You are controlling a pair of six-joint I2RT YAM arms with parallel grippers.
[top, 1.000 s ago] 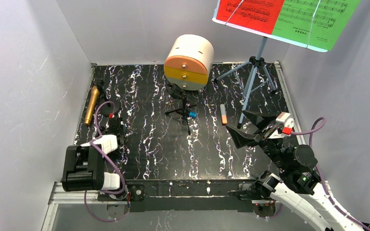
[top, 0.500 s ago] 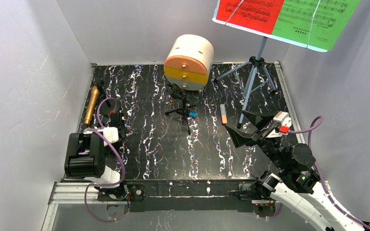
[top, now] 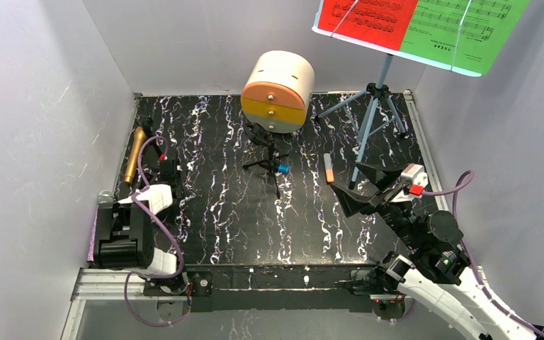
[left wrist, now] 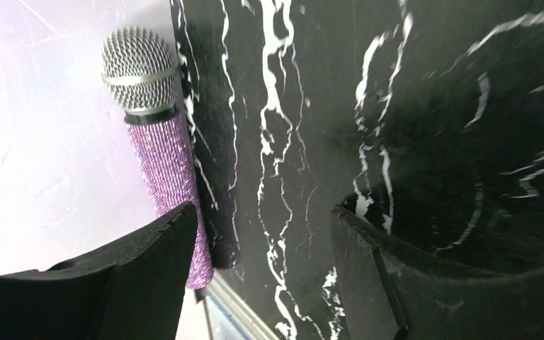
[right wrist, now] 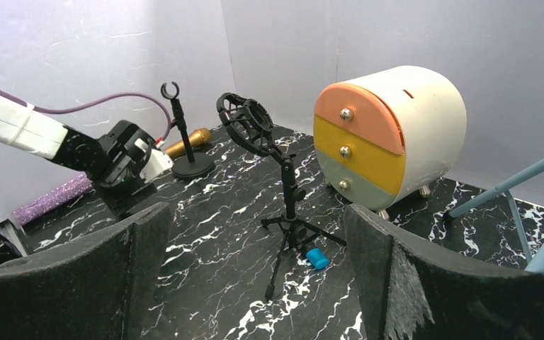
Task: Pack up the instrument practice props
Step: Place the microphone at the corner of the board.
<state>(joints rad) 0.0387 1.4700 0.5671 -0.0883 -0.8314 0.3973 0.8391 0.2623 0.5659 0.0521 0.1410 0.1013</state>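
My left gripper (top: 166, 172) is open and empty, low over the black marbled mat beside a round-base mic stand (right wrist: 190, 166). In its wrist view (left wrist: 262, 219) the purple microphone (left wrist: 164, 159) with a silver head lies along the mat's left edge, next to the left finger; it also shows in the top view (top: 93, 237). The gold microphone (top: 135, 153) lies at the far left. A black mic tripod (top: 269, 160) stands mid-mat. My right gripper (top: 361, 190) is open and empty, facing that tripod (right wrist: 288, 212). The pale-blue sheet-music tripod (top: 370, 117) holds red (top: 368, 18) and green (top: 467, 32) sheets.
The cream-and-orange drawer cabinet (top: 278, 91) stands at the back centre, drawers shut. A small blue cylinder (top: 282, 168) lies by the tripod's feet. A grey-and-orange stick (top: 329, 168) lies near the right gripper. White walls enclose the mat on three sides.
My left arm has swung its gripper farther from the near edge, toward the round-base stand, and the purple microphone now shows at the left edge. The right arm has barely moved.
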